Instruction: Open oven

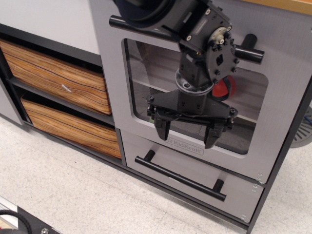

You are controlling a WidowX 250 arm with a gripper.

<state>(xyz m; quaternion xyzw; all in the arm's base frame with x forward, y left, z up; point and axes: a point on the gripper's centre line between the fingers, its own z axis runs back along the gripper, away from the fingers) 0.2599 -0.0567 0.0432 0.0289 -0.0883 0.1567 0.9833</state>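
The grey toy oven (282, 117) fills the right half of the view. Its big square door has a clear rounded window (151, 73) and a KidKraft logo (185, 145) below it. The door looks closed, flush with the frame. Its long black bar handle (248, 52) runs along the top and is partly hidden behind my arm. My black gripper (187, 132) hangs in front of the window's lower edge, well below the handle. Its jaws are spread apart and hold nothing. A red object (225, 87) shows inside the oven, behind the wrist.
A shorter grey drawer (161, 168) with a black bar handle (180, 176) sits right under the oven door. Two striped wood-grain drawers (58, 80) (73, 126) are stacked to the left. A pale speckled floor (87, 195) lies below.
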